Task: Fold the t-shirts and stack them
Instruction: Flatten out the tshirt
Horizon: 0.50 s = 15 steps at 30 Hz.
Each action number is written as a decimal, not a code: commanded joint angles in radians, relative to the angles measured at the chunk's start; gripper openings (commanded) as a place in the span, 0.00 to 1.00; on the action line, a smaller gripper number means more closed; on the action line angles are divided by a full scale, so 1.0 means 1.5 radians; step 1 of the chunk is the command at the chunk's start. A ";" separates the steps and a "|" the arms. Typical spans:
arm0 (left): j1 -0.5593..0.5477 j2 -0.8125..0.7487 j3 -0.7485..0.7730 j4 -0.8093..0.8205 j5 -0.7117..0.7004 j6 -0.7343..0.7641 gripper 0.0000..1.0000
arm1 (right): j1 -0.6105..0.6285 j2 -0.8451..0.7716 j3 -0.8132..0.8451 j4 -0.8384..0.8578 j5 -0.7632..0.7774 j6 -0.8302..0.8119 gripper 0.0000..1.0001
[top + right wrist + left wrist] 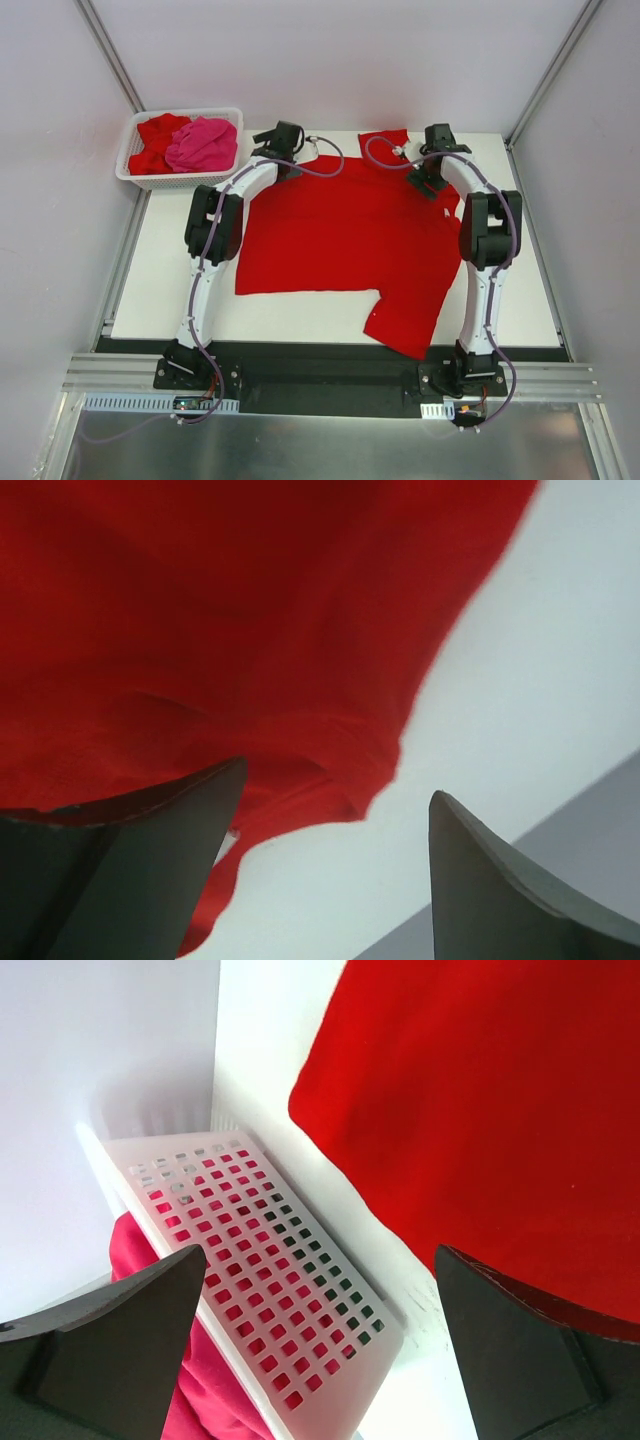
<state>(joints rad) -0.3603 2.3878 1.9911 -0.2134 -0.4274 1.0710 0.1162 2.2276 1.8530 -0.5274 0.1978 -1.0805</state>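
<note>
Landmark: white lattice basket, at the far left corner of the table. The basket holds a hot pink t-shirt with a crumpled red t-shirt beside it; I judge these to be the supply waiting to be folded. Just beside the basket, on the side toward the right arm, the spread red t-shirt lies nearly flat. One part trails to the near table edge, well apart from the basket. It is probably laid out this way so its edges can be reached for a first fold. Left gripper: released, jaws wide, nothing between them, hovering near the basket's side wall at the shirt edge closest to the basket. Right gripper: also released, jaws apart, at the shirt edge farthest from the basket; cloth shows behind one finger but is not pinched. Judgement: the arms flank the shirt to take matching corners. No fold made, no stack started.
</note>
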 commanded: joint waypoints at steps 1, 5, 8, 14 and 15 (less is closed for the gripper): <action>-0.003 -0.016 -0.005 0.018 0.011 0.028 0.99 | -0.002 0.013 0.023 -0.082 -0.029 -0.010 0.78; -0.003 -0.001 -0.005 0.017 0.030 0.038 0.99 | -0.003 0.023 0.026 -0.103 -0.032 -0.015 0.78; -0.003 0.009 -0.013 0.016 0.051 0.061 0.99 | -0.002 0.035 0.032 -0.114 -0.027 -0.020 0.78; -0.005 0.014 -0.018 -0.014 0.075 0.069 0.99 | -0.002 0.039 0.035 -0.122 -0.020 -0.020 0.78; -0.008 0.007 -0.018 -0.051 0.091 0.060 0.99 | -0.002 0.039 0.035 -0.122 -0.019 -0.018 0.79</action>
<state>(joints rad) -0.3603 2.3959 1.9606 -0.2058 -0.3565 1.1641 0.1162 2.2753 1.8648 -0.6636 0.1715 -1.1015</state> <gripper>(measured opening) 0.993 0.782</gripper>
